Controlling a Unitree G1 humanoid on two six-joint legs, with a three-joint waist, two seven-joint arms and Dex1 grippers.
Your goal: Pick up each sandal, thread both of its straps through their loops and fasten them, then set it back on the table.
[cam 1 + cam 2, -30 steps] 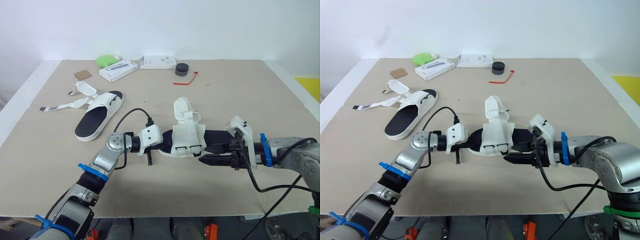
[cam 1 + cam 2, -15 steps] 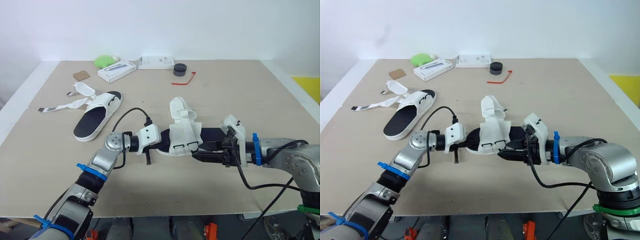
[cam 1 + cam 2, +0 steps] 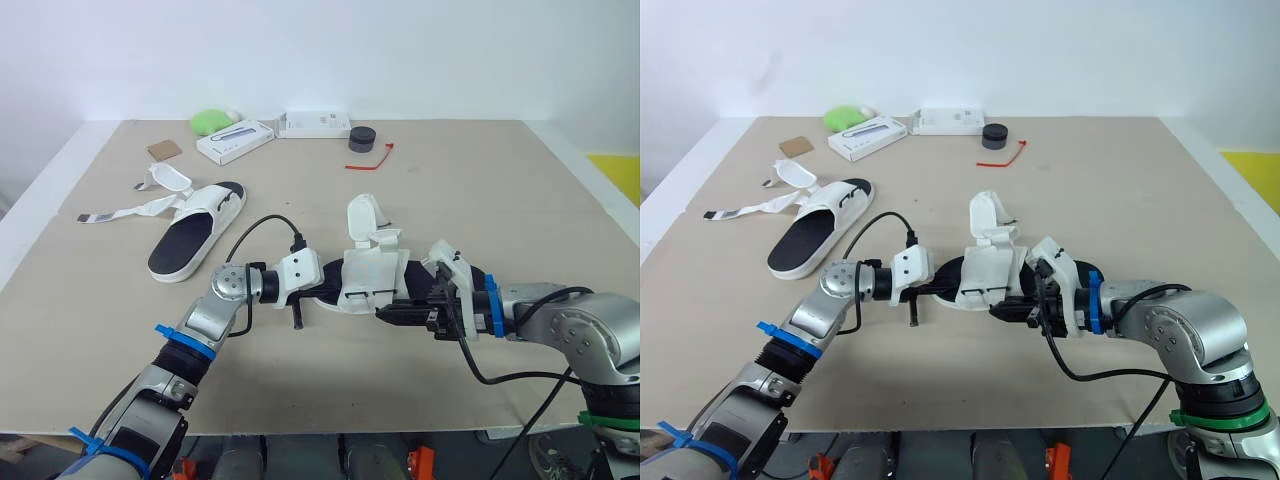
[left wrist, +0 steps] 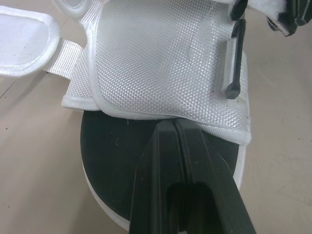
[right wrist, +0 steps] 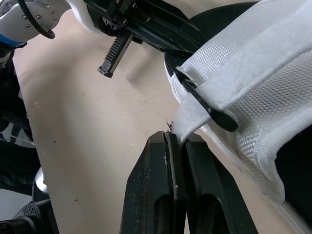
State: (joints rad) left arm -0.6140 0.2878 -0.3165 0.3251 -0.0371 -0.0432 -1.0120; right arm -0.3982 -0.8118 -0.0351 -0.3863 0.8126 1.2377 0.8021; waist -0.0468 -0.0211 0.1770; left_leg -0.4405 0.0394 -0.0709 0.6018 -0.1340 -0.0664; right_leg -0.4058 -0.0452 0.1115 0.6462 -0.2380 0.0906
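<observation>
Centrally, left tool (image 4: 174, 125) sits shut at sandal (image 3: 372, 276) upper's edge; right tool (image 5: 176, 137) pinches strap (image 5: 191, 117) tip; table (image 3: 450, 180) edges well apart.

Bright, even, diffuse light; soft faint shadows on the table (image 3: 480, 200).

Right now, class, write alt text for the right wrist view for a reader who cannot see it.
The right gripper, shut, pinches the free end of a white fabric strap next to a black plastic loop on the white mesh sandal, over a tan tabletop.
</observation>
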